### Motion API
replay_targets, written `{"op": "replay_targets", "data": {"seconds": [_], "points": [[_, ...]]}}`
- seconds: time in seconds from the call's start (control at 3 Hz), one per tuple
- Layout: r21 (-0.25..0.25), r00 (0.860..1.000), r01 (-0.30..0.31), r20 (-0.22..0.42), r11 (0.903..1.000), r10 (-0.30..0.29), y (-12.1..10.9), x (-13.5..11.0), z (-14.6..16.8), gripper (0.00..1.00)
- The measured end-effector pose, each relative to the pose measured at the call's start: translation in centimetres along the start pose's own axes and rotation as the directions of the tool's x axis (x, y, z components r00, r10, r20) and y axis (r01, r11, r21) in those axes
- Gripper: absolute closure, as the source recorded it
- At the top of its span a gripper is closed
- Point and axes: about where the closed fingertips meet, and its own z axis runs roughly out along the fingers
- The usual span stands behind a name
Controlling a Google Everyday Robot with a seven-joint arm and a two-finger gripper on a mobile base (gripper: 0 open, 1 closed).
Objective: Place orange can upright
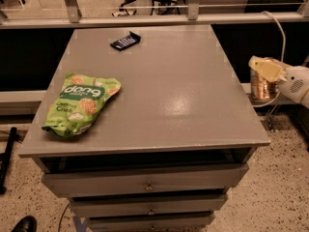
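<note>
Gripper (267,70) pinching orange can (260,87), beyond right edge of counter (159,110). Risk: release here drops can to floor (285,178); a low approach clips the edge.

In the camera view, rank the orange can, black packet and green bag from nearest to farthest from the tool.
1. orange can, held in the tool off the table's right edge.
2. black packet, far side.
3. green bag, near left.

One camera is looking steeply down from in front of the table (183,105), facing the far rail (145,19), near enough that the table is filling the frame; the gripper (264,74), clasping the can (260,87), is showing at the right edge.
</note>
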Motion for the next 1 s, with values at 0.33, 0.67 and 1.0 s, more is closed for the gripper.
{"op": "replay_targets", "data": {"seconds": [0.33,0.67,1.0], "points": [[0.023,0.992,0.12,0.035,0.9925,-0.121,-1.2,-3.7,-2.5,1.0],[0.008,0.981,0.162,0.103,0.9868,-0.162,-0.7,-5.8,-3.2,1.0],[-0.104,0.975,0.128,0.195,0.9863,-0.106,2.7,-6.0,-0.7,1.0]]}}
